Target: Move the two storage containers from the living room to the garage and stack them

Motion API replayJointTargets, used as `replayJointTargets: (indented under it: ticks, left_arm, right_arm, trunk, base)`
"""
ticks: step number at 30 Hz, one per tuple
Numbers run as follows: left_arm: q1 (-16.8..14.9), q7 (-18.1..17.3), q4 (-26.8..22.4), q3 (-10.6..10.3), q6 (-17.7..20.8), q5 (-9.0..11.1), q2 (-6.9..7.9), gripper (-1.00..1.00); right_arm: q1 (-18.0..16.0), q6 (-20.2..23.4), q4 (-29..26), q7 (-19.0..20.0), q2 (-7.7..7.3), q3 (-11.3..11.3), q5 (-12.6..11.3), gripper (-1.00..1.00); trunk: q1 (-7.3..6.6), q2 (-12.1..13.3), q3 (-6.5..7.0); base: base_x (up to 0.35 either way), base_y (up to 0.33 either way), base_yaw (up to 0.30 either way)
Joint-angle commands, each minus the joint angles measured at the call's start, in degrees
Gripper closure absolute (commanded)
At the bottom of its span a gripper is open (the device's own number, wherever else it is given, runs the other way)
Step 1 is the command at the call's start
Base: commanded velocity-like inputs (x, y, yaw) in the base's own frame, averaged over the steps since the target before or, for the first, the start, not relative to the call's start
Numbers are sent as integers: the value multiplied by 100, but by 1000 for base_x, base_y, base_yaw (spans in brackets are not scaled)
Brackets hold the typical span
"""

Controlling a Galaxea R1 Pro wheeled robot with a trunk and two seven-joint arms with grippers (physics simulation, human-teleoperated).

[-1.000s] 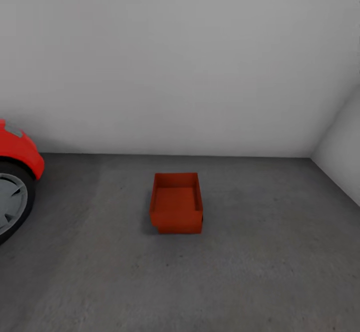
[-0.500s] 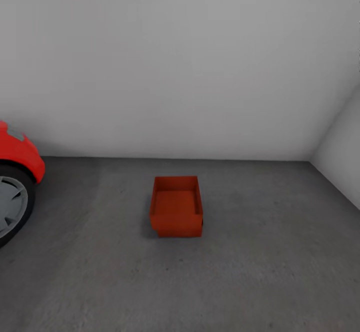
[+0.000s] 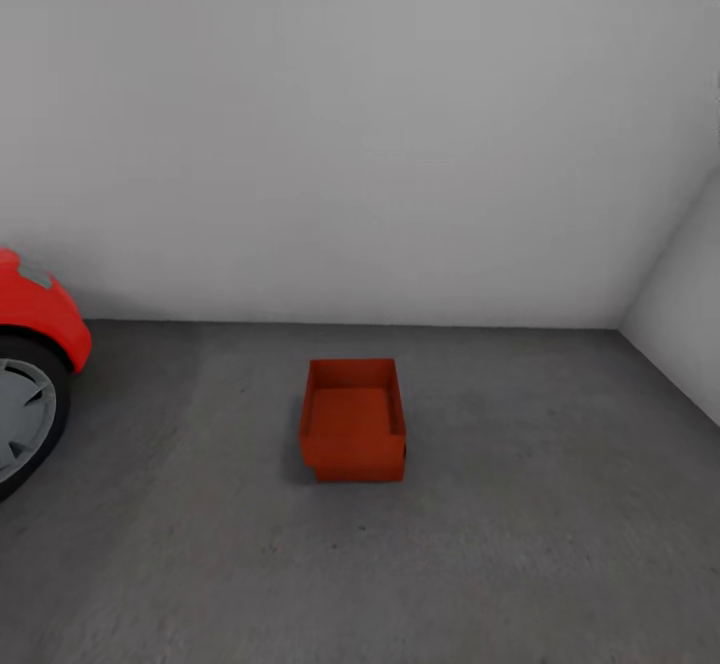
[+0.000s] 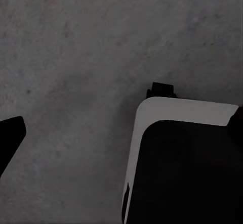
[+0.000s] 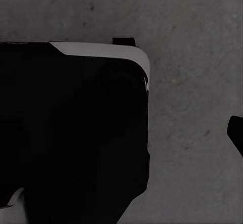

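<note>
One red car [image 3: 35, 309] edges into the head view at the far left, showing a rounded fender over a dark tyre with a grey wheel [image 3: 22, 422]. It stands on the floor [image 3: 520, 544] of the garage, a dark grey mottled concrete surface that runs back to a plain pale wall [image 3: 360, 124].

Near the middle of that view, well apart from the car, sits an orange-red storage container [image 3: 352, 420]. It is upright, lidless, its open top facing up, resting on the concrete a little in front of the back wall. A lower edge shows just beneath its front wall, slightly offset, which may be a second container under the first; the picture does not settle whether this is one bin or two stacked. Its inside looks empty.

Further right, the concrete meets a second pale wall [image 3: 690, 314] that angles in from the right side and forms a corner with the back wall.

The left wrist view looks down on the same grey concrete, with a black and white part of the robot's body [image 4: 187, 158] below it and a dark tip [image 4: 9, 135] at one edge. The right wrist view shows a matching black and white body part [image 5: 76, 128] over the floor and a dark tip [image 5: 237, 133] at its edge. Whether either end effector is apart or together cannot be told from these glimpses.
</note>
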Motion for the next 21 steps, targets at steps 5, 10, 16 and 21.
replayJointTargets:
  ticks: [5, 10, 16, 21]
  left_arm:
    - [-3, 12, 2, -49, -15, 52, 0, -100]
    - [-3, 12, 2, -49, -15, 50, 0, -100]
    - [-3, 12, 2, -49, -15, 50, 0, -100]
    - [-3, 12, 2, -49, -15, 50, 0, -100]
  right_arm:
    - [-8, -35, 19, -14, 2, 49, -48, -100]
    - [-8, -25, 19, -14, -4, 49, -48, -100]
    - [-8, -37, 19, -11, -6, 49, -48, -100]
    - [-8, -47, 19, -6, -6, 49, -48, -100]
  trunk:
    - [1, -4, 40]
    - [1, -4, 86]
    - [1, -4, 141]
    - [1, -4, 187]
  base:
    - [0, 0, 0]
    - [0, 0, 0]
    - [0, 0, 0]
    - [0, 0, 0]
